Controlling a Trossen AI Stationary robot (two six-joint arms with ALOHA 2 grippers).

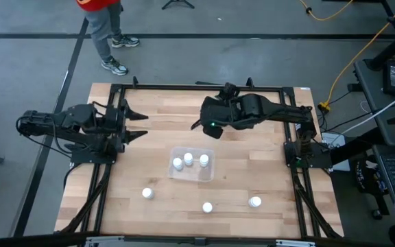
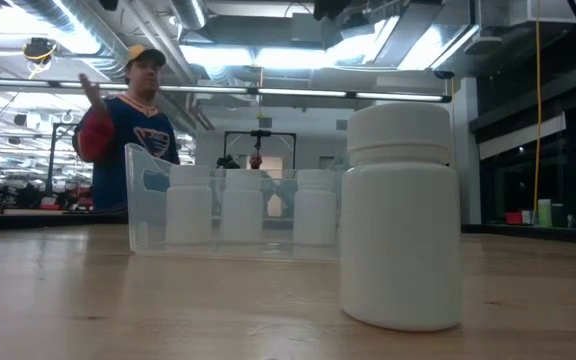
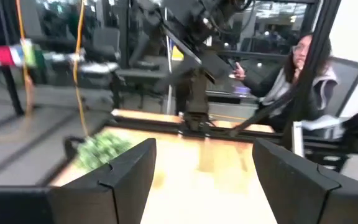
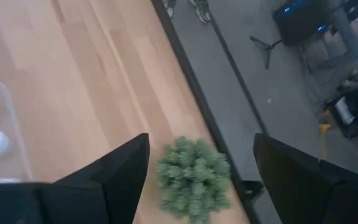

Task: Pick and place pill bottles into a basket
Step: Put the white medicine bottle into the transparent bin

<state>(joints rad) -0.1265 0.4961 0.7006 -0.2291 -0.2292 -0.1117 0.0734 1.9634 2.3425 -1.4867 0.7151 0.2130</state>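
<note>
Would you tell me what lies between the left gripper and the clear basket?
Only bare wooden table, in the high view: nothing sits between the open left gripper and the basket.

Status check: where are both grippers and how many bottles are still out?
Left gripper open, empty, parked at table's left. Right gripper open, empty, behind the basket. Three pill bottles in, three loose in front. Nothing blocking.

A robotics lab: framed wooden table point(image 1: 252, 171), exposed ceiling ducts point(image 2: 148, 25), trailing orange cable point(image 1: 362, 51).

White pill bottles point(image 1: 188, 160), clear basket point(image 1: 211, 169), green plant point(image 4: 193, 178)
</note>
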